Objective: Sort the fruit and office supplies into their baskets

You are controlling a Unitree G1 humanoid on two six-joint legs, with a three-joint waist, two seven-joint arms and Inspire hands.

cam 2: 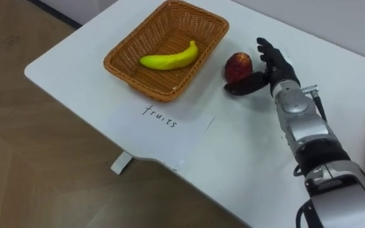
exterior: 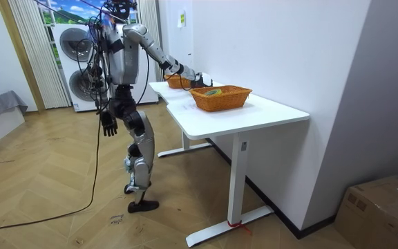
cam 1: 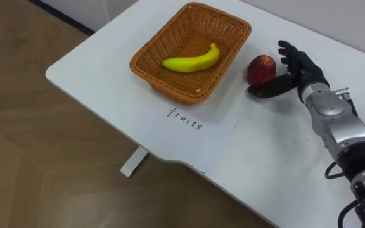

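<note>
Red apple (cam 1: 261, 69) sits on the white table (cam 1: 106, 82), just beside the right end of the wicker basket (cam 1: 173, 90) and outside it. My right hand (cam 1: 300, 66) is cupped at the apple's right side. My fingers (cam 1: 290, 54) stand straight and slightly spread behind it, and my thumb (cam 1: 268, 88) reaches out low along the tabletop in front of it. The hand is not closed round the fruit, and I cannot tell whether my fingers touch the skin or stop just short.

Inside the basket a yellow banana (cam 1: 192, 61) lies across the bottom. A sheet of paper (cam 1: 195, 126) with a handwritten word lies flat on the table just in front of the basket, near the table's edge.

From the room view I stand on the wooden floor at the table's far end, right arm stretched over the top. My left hand (exterior: 108, 124) hangs by my hip, too small there to tell its state. A second wicker basket (exterior: 221, 98) stands nearer the camera on the same table.
</note>
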